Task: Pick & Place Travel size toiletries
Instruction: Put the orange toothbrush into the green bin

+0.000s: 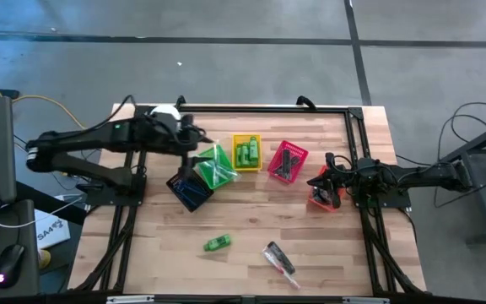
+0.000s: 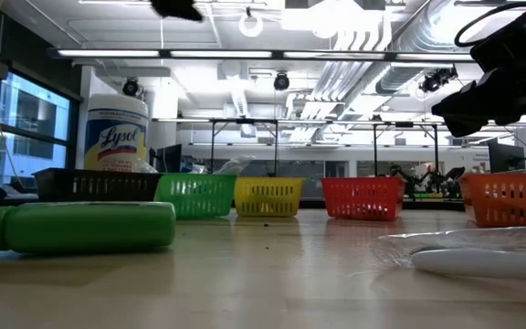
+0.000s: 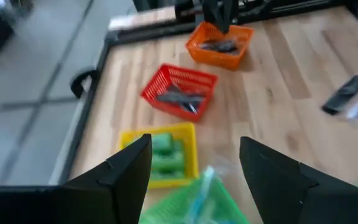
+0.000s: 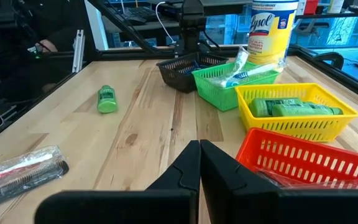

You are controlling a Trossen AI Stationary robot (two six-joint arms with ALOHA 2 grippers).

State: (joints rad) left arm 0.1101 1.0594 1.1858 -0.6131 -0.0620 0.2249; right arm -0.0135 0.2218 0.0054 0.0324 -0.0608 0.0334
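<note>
While the left gripper [image 1: 194,160] hangs empty with fingers spread above the green basket [image 1: 215,166], it should reach for the white Lysol canister; right gripper [image 1: 332,180] clenched.

A grey concrete floor [image 1: 251,59] with dark seam lines fills the top of the high view. In the low view, strip lights [image 2: 245,53] and pale ducts [image 2: 409,46] cross the ceiling; windows [image 2: 16,119] stand at left.
</note>
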